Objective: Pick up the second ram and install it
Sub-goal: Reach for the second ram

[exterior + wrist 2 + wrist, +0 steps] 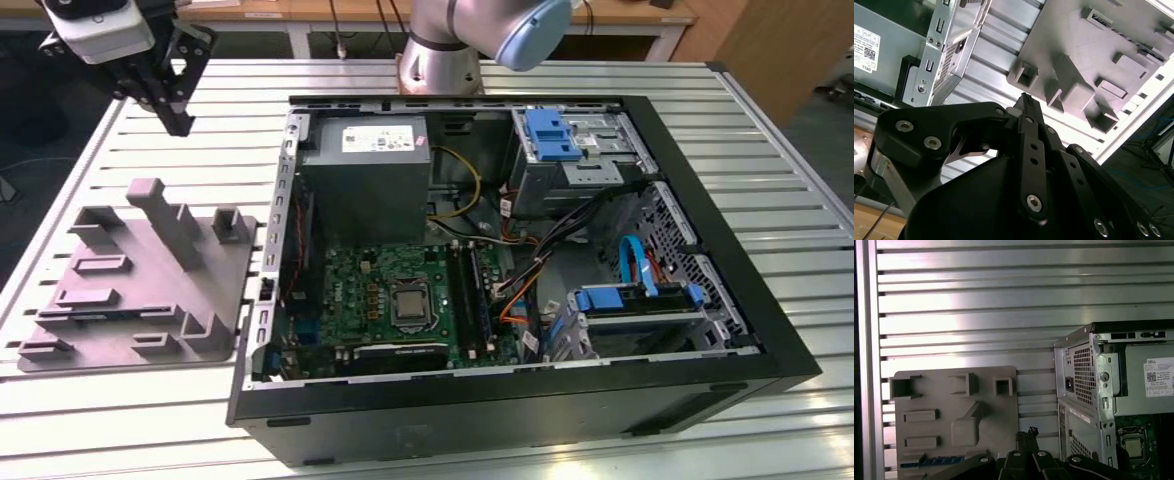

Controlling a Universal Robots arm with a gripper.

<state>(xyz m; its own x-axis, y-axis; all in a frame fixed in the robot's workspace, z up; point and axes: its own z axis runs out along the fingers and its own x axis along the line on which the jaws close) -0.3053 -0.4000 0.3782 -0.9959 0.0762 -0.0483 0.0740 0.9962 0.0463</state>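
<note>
My gripper (176, 124) hangs shut and empty above the slatted table, beyond the far end of a grey holding fixture (200, 300). In both wrist views its black fingertips (1026, 99) (1026, 434) are pressed together with nothing between them. A thin dark blue-green stick, seemingly the second ram (933, 460), stands on its long edge in a groove of the fixture (989, 410), beside and below the fingertips. The open computer case (534, 405) lies on the exterior view's right of the fixture. Its green motherboard (380, 290) and long black memory slots (470, 290) face up.
The case holds a grey power supply (367, 170), blue drive brackets (550, 135) and loose cables (521, 290). Upright posts (167, 220) rise from the fixture. The arm's base (447, 50) stands behind the case. The slatted aluminium table (200, 150) lies under everything.
</note>
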